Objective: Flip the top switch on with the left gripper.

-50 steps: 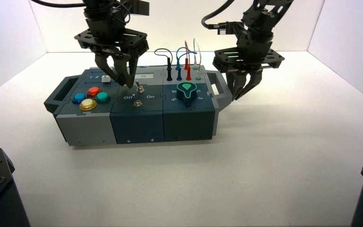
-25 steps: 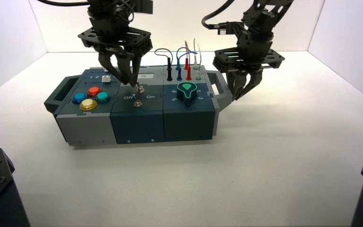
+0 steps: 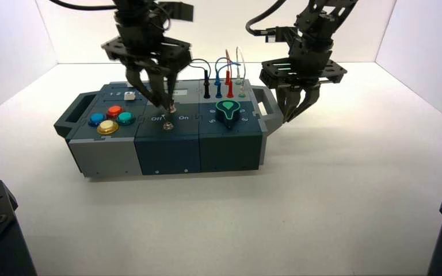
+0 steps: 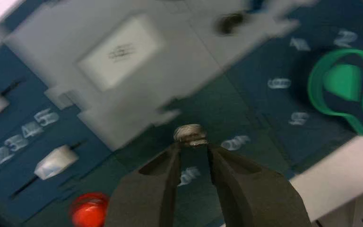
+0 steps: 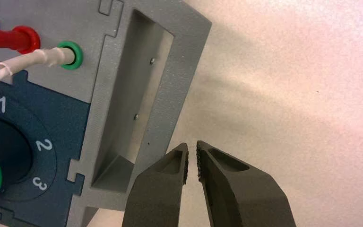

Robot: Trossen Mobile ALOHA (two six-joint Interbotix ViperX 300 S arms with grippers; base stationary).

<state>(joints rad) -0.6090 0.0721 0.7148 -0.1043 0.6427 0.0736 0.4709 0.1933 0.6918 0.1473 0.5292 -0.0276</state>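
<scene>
Two narrow jaws of the black claw-like left gripper [image 4: 192,150] flank the small silver top switch [image 4: 189,134], just beyond their tips.

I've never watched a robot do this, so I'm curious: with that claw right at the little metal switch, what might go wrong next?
The left gripper has its narrowly parted tips at the small top switch; they might slip off the lever without flipping it. The lower switch between Off and On sits close below, so a drifting tip could nudge it instead. The right gripper waits beside the box's handle, unlikely to interfere.
</scene>
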